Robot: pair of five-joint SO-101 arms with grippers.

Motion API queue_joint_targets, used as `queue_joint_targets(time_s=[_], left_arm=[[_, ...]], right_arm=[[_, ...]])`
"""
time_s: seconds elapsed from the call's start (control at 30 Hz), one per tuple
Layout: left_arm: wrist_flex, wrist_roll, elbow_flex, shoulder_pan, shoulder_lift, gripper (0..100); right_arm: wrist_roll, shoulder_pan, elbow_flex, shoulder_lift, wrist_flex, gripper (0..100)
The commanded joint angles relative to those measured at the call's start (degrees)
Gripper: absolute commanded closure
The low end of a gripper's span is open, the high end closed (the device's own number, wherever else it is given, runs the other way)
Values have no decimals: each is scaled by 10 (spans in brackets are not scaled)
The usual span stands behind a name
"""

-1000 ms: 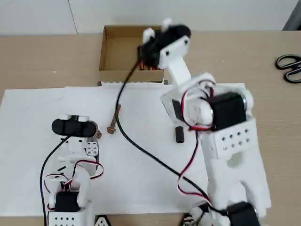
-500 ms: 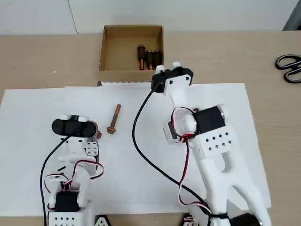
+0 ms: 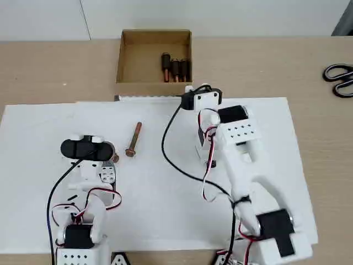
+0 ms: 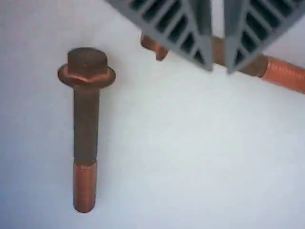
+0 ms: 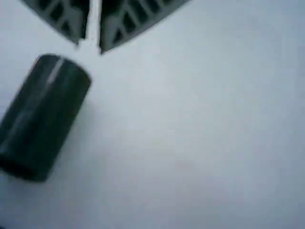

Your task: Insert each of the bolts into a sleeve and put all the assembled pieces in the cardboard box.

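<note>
The cardboard box [image 3: 126, 55] at the table's far side holds three assembled pieces [image 3: 175, 67] along its right wall. One loose bolt [image 3: 133, 138] [image 4: 86, 129] lies on the white paper. A second bolt [image 4: 281, 74] lies crosswise under my left gripper [image 4: 218, 59] [image 3: 110, 154], which is shut above it and does not hold it. My right gripper [image 5: 94, 40] is shut, its tips just beside a black sleeve [image 5: 43, 117] lying on its side on the paper. In the high view the right arm [image 3: 234, 132] covers most of that sleeve [image 3: 210, 163].
White paper [image 3: 165, 210] covers the near half of the wooden table. Scissors [image 3: 339, 77] lie at the far right edge. A black cable [image 3: 171, 160] loops from the right arm across the paper's middle.
The right arm has pulled back from over the box and come down to the middle of the paper, beside the sleeve. The left arm has not moved.
</note>
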State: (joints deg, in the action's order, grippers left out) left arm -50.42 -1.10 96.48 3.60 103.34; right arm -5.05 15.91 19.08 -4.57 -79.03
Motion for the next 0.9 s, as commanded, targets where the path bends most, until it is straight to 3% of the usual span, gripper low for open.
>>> queue_joint_targets(time_s=[0.0, 0.87], left_arm=[[-4, 2, -1, 5, 5, 994], [-4, 2, -1, 5, 5, 994]], right_arm=[[-23, -15, -6, 24, 25, 891], [-10, 27, -34, 118, 84, 872]])
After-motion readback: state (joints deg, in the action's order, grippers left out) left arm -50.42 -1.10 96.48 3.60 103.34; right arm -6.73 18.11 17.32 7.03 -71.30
